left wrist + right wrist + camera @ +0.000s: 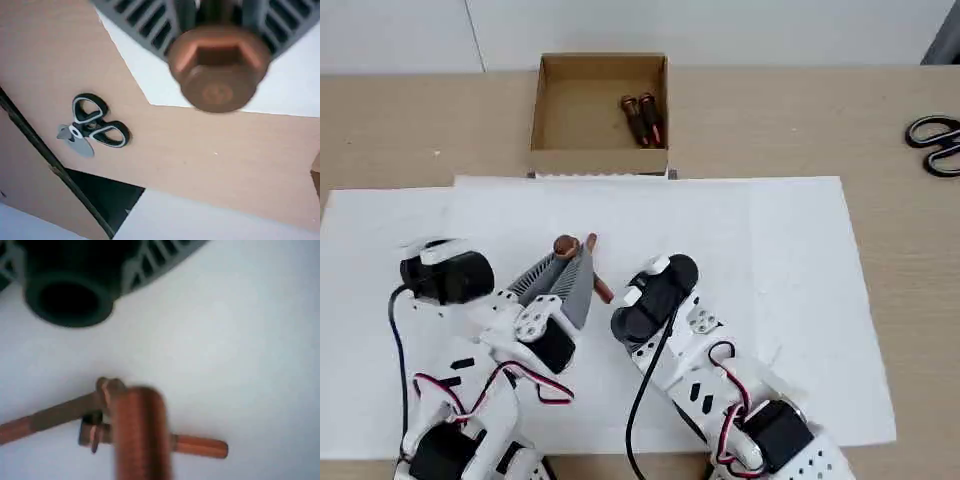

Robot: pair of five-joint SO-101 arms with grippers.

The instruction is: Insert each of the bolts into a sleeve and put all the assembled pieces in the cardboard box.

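Copper-coloured bolt (217, 67) sits in L gripper (563, 272), fingers pinching its shank just below the hex head; head points up and away from the arm. R gripper (75, 270) is just beside it, over the white paper (770, 260), ribbed fingers closed around a dark sleeve (70, 300) w/ the open bore facing out. Bolt and sleeve are apart, not mated. Below R gripper one loose bolt (200, 446) lies flat on the paper; second loose bolt (50, 417) lies at an angle to it, heads close together. Farther back, past the paper edge, is the cardboard box (548, 110) on the table (820, 110). Two assembled pieces (642, 118) lie side by side in its right half. Scissors (935, 143) lie at far right, well apart from the box.
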